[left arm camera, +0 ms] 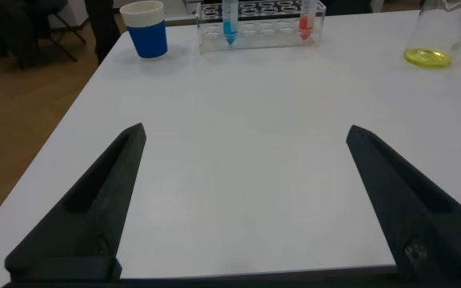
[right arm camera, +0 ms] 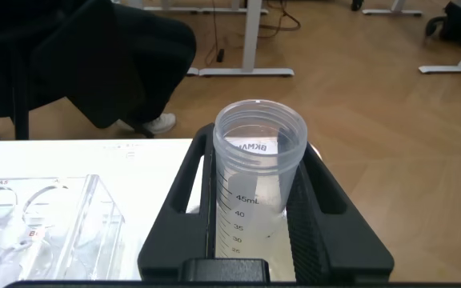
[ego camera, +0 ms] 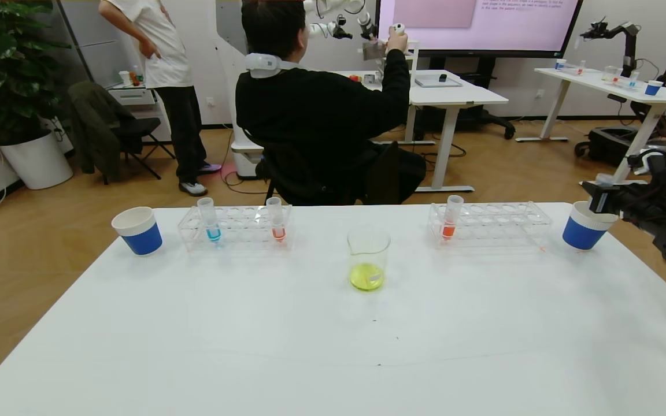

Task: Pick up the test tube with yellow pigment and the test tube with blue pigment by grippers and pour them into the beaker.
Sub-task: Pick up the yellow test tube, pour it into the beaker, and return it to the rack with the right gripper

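Beaker (ego camera: 368, 258) holds yellow (seemingly liquid).

Beaker (ego camera: 368, 258) mid-table, yellow liquid inside; blue tube (ego camera: 210, 219) racked; right tool (ego camera: 603, 196) over cup (ego camera: 585, 226).

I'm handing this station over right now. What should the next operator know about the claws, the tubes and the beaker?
Left claw: open, empty, low over bare table, near side.
Right claw: shut on a clear tube that looks empty, above the right paper cup.
Beaker: mid-table, yellow liquid in the bottom, no blue.
Blue test tube: upright in the left rack, untouched.
Done: the yellow pour, by the look of it.
Left: let go of the empty tube, probably into that cup, then pick up the blue test tube and pour it into the beaker.
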`<state>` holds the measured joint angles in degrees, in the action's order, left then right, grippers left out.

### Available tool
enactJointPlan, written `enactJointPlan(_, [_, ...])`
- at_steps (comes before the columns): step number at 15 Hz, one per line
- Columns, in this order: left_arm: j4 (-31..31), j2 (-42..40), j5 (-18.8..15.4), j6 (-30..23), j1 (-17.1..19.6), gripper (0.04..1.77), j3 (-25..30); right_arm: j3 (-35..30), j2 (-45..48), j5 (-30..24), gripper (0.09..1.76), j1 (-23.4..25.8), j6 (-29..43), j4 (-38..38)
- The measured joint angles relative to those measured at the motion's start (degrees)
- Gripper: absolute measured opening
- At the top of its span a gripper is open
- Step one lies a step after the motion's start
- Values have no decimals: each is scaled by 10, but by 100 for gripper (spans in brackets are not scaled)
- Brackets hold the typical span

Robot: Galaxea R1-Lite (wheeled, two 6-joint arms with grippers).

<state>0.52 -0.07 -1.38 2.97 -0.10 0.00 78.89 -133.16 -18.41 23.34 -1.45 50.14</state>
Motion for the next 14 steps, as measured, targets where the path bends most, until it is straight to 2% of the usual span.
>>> enactJointPlan(3, [0, 0, 0, 0, 0, 175, 0, 1, -13, -1, 51, 0, 0, 15])
enactJointPlan(4, [0, 0, 0, 0, 0, 175, 0, 0, -14, -1, 59, -1, 0, 15])
enactJointPlan(5, [0, 0, 0, 0, 0, 175, 0, 0, -15, -1, 85, -3, 0, 15])
enactJointPlan(7, [0, 0, 0, 0, 0, 175, 0, 0, -16, -1, 153, -4, 0, 15])
enactJointPlan(8, [0, 0, 0, 0, 0, 175, 0, 1, -16, -1, 172, -5, 0, 15])
enactJointPlan(14, [0, 0, 0, 0, 0, 175, 0, 1, 8, -1, 174, -24, 2, 15])
